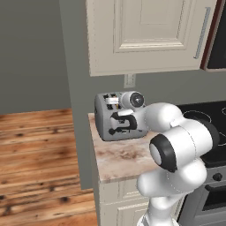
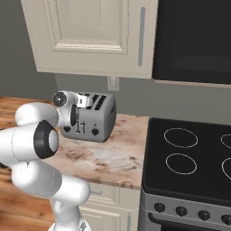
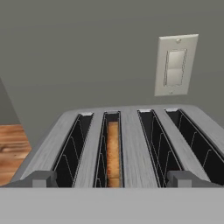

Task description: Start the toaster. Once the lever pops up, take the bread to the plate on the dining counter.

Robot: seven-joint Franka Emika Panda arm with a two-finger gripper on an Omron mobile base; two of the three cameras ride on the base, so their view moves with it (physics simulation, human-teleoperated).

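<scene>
So the arm is parked right at the toaster [image 1: 120, 117], which sits on the short marble countertop [image 2: 108, 158] by the wall, just left of the black stove [image 2: 189, 158]. From the hand view you look straight down the four slots, and the bread [image 3: 113, 153] is sitting low in the second slot from the left, top edge below the rim. Behind it on the wall there's a white light switch plate [image 3: 176, 65].

The gripper [image 3: 113, 178] hovers over the front edge of the toaster's top with its jaws spread wide and nothing in them; one tip sits near the leftmost slot and the other between the two right-hand slots.

My read: this is the very first step, starting the toaster. The slim levers are on the front face, best seen in the right base view, and whether either is already pressed is too small to tell. Next move probably calls for dropping the hand down over the front and pushing the lever on the bread's side, then waiting for the pop before going in for the slice. The gap in that slot looks tight, so lining up matters.
</scene>
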